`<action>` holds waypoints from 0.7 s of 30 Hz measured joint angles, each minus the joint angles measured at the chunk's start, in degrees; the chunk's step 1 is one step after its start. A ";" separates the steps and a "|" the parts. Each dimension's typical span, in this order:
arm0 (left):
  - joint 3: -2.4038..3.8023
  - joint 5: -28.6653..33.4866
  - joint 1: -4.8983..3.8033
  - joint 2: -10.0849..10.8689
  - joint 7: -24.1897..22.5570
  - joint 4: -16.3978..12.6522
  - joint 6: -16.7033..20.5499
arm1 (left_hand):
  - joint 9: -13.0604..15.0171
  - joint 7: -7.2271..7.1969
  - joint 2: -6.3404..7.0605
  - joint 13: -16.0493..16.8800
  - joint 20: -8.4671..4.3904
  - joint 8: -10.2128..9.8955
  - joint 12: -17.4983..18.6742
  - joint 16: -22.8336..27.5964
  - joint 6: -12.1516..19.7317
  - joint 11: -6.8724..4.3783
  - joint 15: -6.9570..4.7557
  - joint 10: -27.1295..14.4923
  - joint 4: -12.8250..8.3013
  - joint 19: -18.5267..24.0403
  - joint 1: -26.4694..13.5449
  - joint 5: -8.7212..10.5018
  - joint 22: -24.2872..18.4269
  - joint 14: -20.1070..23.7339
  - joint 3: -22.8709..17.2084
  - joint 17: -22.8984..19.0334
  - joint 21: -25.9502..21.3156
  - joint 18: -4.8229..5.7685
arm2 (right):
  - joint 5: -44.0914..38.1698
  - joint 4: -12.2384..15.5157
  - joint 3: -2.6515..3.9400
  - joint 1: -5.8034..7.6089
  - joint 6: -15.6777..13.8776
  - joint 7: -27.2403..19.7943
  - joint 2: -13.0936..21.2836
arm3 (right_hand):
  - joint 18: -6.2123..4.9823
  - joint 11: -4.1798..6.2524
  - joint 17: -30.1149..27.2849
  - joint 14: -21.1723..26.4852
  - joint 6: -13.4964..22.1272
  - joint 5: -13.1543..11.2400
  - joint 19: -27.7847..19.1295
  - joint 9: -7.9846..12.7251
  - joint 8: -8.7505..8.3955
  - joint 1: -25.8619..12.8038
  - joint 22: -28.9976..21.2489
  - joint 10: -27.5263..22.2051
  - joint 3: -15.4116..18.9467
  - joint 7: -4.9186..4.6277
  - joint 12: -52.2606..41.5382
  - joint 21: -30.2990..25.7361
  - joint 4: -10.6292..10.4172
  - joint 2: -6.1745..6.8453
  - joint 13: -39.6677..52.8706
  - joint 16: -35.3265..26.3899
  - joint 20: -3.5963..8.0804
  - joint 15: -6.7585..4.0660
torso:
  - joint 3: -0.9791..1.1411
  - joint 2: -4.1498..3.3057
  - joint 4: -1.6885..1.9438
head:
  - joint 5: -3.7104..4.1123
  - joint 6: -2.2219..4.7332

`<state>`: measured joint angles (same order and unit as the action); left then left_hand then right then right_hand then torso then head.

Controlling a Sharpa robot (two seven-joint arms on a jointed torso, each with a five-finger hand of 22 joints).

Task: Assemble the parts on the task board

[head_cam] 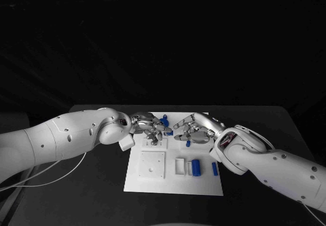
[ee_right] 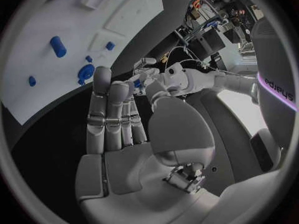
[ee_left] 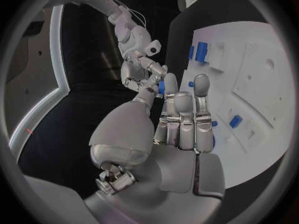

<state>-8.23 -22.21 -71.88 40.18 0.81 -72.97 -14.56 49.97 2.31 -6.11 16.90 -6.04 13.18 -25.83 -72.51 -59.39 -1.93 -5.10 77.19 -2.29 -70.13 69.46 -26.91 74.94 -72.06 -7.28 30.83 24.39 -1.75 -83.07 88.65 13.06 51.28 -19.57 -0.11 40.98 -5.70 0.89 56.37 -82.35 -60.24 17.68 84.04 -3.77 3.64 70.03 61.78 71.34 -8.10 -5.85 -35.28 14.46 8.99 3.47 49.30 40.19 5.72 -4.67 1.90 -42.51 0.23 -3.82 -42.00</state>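
The white task board (head_cam: pixel 173 181) lies mid-table. Both hands meet above its far end. My left hand (head_cam: pixel 148 126) pinches a small blue part (head_cam: pixel 166 123) between thumb and fingertip; the left wrist view shows that blue part (ee_left: pixel 161 87) at its fingertips. My right hand (head_cam: pixel 193 130) faces it, fingers straight and thumb raised, with fingertips right at the same blue part (ee_right: pixel 137 83); whether they grip it is unclear. A blue cylinder (head_cam: pixel 196 167) and a small blue piece (head_cam: pixel 215 168) lie on the board's near right.
A raised white block (head_cam: pixel 153 165) sits on the board's left half and a white slotted piece (head_cam: pixel 180 166) beside the cylinder. Another small blue part (head_cam: pixel 188 143) lies under my right hand. Black table surrounds the board; a cable (head_cam: pixel 61 172) trails at the left.
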 measured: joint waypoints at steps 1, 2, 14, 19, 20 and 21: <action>0.00 -0.28 0.00 0.04 0.18 -0.12 0.21 | 0.00 0.00 0.00 0.00 0.00 0.00 0.00 -0.02 0.00 0.00 -0.01 0.00 0.00 0.00 0.00 -0.13 0.00 -0.01 0.00 0.00 0.00 0.00 | 0.02 -0.37 0.06 -0.01 -0.32 0.03 0.03 | -0.01 -0.08 -0.12 0.00 0.07 0.00 0.00 0.00 0.00 0.15 -0.16 -0.08 -0.52 -0.06 0.06 -0.08 -0.26 0.41 -0.19 -0.15 0.00 0.00 | 0.01 0.00 0.01 | -0.02 0.00; 0.00 -0.65 0.00 0.10 0.41 -0.29 0.49 | 0.00 0.00 0.00 0.00 0.00 0.00 -0.19 -0.28 0.00 0.02 -0.06 0.02 0.00 0.00 0.00 -0.26 0.00 -0.06 0.00 0.00 0.22 0.00 | 0.07 -0.78 0.20 -0.03 -0.62 0.07 0.06 | -0.01 -0.08 -0.22 0.00 0.07 0.00 0.00 0.00 0.00 0.21 -0.26 -0.08 -0.89 -0.07 0.06 -0.08 -0.63 0.72 -0.33 -0.16 0.00 0.00 | 0.00 0.01 0.03 | -0.04 0.00; -0.01 -9.90 0.00 2.34 9.30 -3.65 11.70 | -0.35 0.73 2.51 0.16 -1.14 0.31 -0.67 -0.05 -1.13 -1.34 -1.21 2.94 -0.83 -1.15 -1.63 -8.36 -0.01 -2.66 -0.76 -0.04 0.88 0.00 | 2.59 -6.54 4.60 0.24 -3.43 0.23 0.91 | 0.01 -0.08 -0.23 0.00 0.07 0.52 0.00 0.00 0.00 0.21 -0.34 -0.08 -2.84 -0.06 0.06 -0.08 -0.37 0.72 -0.57 -0.15 0.00 0.00 | -0.02 0.09 0.04 | -0.10 0.04; -0.03 -16.16 0.00 3.08 14.47 -5.51 16.76 | 0.00 0.69 3.38 0.16 -1.54 0.32 -0.67 0.22 -1.78 -1.67 -1.60 3.91 -1.06 -1.55 -2.50 -10.43 -0.01 -3.51 -1.47 0.80 0.88 0.00 | 4.76 -9.80 6.38 1.08 -4.17 0.21 0.80 | 0.00 -0.08 -0.23 0.00 0.07 1.21 0.00 0.00 0.00 -0.09 -0.33 -0.08 -3.60 -0.06 0.06 -0.08 -0.24 1.02 -0.59 -0.15 0.00 0.00 | -0.02 0.13 0.02 | -0.03 0.07; -0.04 -17.36 0.00 3.13 15.35 -5.76 17.48 | 0.01 0.54 3.42 0.16 -1.54 0.32 -0.67 0.22 -1.93 -1.75 -1.46 4.00 -1.06 -1.55 -2.54 -10.80 -0.01 -3.71 -1.47 0.96 0.93 0.00 | 5.17 -10.34 6.61 1.22 -4.28 0.19 0.75 | 0.00 -0.08 -0.23 0.00 0.06 1.43 0.00 0.00 0.00 -0.09 -0.33 -0.08 -3.70 -0.06 0.06 -0.08 -0.14 1.02 -0.62 -0.15 0.00 0.00 | -0.01 0.15 0.02 | -0.03 0.05; -0.04 -18.65 0.00 3.17 16.25 -6.01 18.18 | 0.02 0.54 3.43 0.20 -1.54 0.32 -0.57 0.22 -1.94 -1.64 -1.50 4.12 -1.06 -1.55 -2.54 -11.23 -0.01 -3.76 -1.47 1.11 1.11 0.01 | 5.58 -10.91 6.86 1.35 -4.38 0.17 0.67 | 0.01 -0.08 -0.23 0.00 0.06 1.42 0.00 -0.01 0.00 -0.10 -0.33 -0.08 -3.70 -0.06 0.06 -0.08 -0.14 1.02 -0.64 -0.15 0.00 0.00 | -0.01 0.16 0.03 | -0.05 0.00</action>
<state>-8.27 -40.87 -71.88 43.36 17.06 -78.98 3.61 49.98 2.85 -2.69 17.10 -7.58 13.50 -26.41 -72.29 -61.32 -3.58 -6.61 81.31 -3.35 -71.68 66.91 -38.14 74.93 -75.82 -8.75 31.94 25.50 -1.74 -77.49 77.74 19.93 52.62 -23.95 0.06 41.64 -5.69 0.81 56.14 -82.35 -60.18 19.10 84.04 -3.77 3.64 69.93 61.45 71.26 -11.80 -5.91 -35.22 14.39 8.85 4.49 48.66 40.04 5.72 -4.67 1.88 -42.34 0.25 -3.87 -42.00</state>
